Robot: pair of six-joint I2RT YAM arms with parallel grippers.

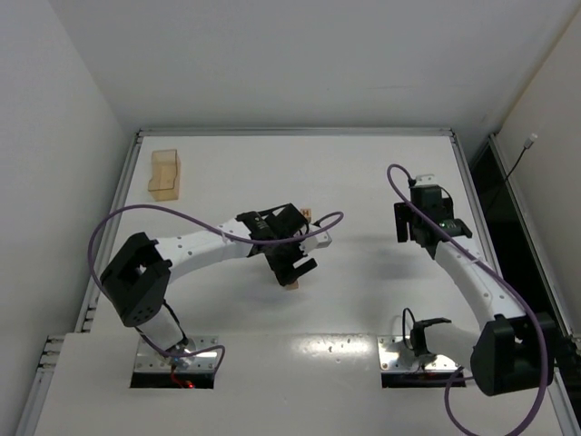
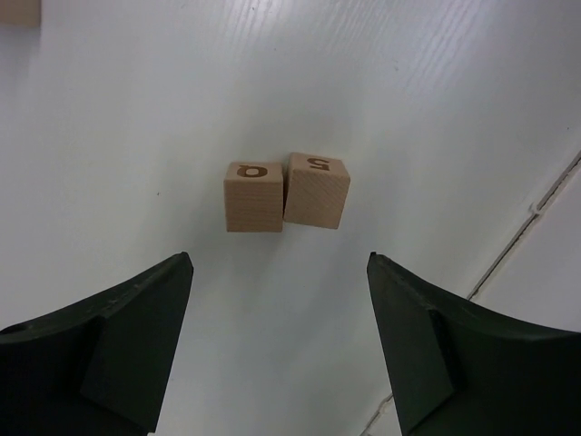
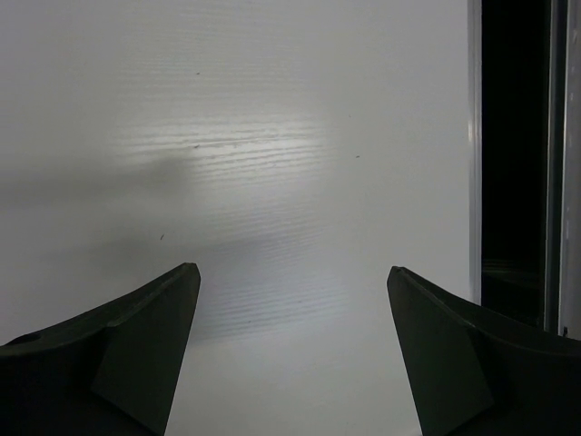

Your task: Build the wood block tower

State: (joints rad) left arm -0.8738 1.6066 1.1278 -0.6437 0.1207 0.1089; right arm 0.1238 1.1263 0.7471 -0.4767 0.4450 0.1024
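Observation:
Two tan wood blocks lie side by side and touching on the white table, one marked "Q" (image 2: 254,195) and one marked "5" (image 2: 316,189). My left gripper (image 2: 280,259) is open and empty, hovering just short of them. In the top view the left gripper (image 1: 295,266) is at the table's middle, with a bit of block (image 1: 292,285) showing under it and another tan block (image 1: 307,214) behind it. A tan open box stands at the far left. My right gripper (image 3: 292,268) is open and empty over bare table, on the right in the top view (image 1: 413,227).
Another tan block (image 2: 18,11) shows at the top left corner of the left wrist view. The table's raised rim (image 1: 295,133) runs along the back and sides. A dark gap (image 3: 513,154) lies beyond the right edge.

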